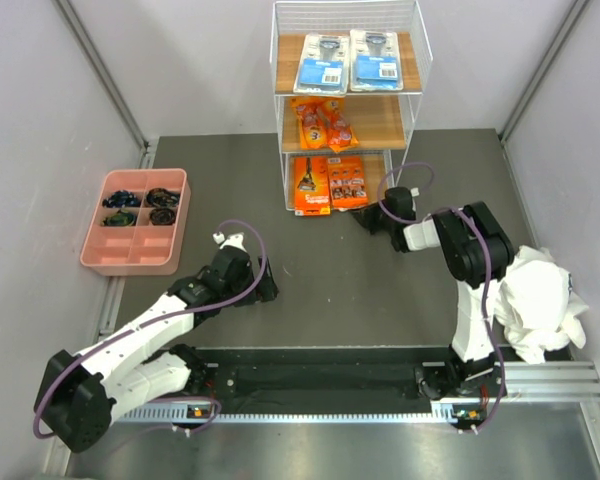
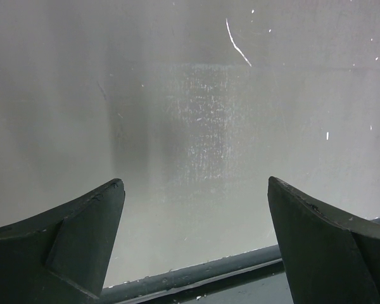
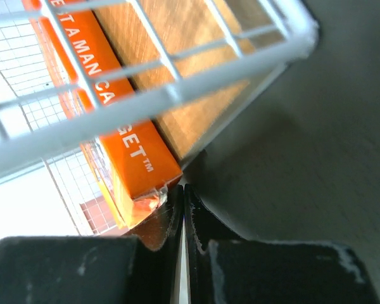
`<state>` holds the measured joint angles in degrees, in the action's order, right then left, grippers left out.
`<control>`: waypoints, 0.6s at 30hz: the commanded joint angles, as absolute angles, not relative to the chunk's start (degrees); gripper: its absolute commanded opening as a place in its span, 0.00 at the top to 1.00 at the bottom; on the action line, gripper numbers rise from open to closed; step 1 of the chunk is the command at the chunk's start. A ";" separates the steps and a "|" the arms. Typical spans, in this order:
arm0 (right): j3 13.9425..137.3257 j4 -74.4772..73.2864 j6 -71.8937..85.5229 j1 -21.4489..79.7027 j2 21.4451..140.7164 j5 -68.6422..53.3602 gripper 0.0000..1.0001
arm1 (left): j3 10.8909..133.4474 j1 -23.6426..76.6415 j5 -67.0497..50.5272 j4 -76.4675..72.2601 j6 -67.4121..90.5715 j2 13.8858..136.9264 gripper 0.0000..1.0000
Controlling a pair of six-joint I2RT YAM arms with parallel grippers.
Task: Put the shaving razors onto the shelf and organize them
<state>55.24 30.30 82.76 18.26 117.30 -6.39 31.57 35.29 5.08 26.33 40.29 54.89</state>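
Observation:
The shelf [image 1: 380, 121] stands at the back of the table with the shaving razors on it. Two clear-and-blue blister cards [image 1: 321, 62] lie on the top board and two orange pouches [image 1: 323, 125] on the middle one. A long orange-black box [image 1: 311, 185] and an orange card [image 1: 347, 181] sit at the bottom. My right gripper [image 1: 365, 222] is shut and holds nothing. In the right wrist view its tips [image 3: 182, 190] sit at the lower corner of the orange card [image 3: 123, 145], under the shelf's white wire [image 3: 171, 88]. My left gripper [image 1: 268, 290] is low over the mat, open [image 2: 196, 190] and empty.
A pink compartment tray [image 1: 95, 255] with small dark items sits at the left edge of the mat. A crumpled white cloth [image 1: 540, 300] lies by the right arm's base. Grey walls close in both sides.

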 commanded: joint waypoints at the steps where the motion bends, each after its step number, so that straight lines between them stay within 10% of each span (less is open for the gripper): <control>1: 58.97 31.90 82.79 17.93 118.39 -7.21 0.99 | 31.20 35.16 4.57 24.26 39.73 54.05 0.01; 18: 56.78 31.73 82.44 19.51 116.46 -6.85 0.99 | 30.85 35.16 4.66 23.99 39.99 53.61 0.01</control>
<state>57.36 29.21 83.37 18.96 118.30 -7.05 31.38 35.29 4.93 26.09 40.34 54.87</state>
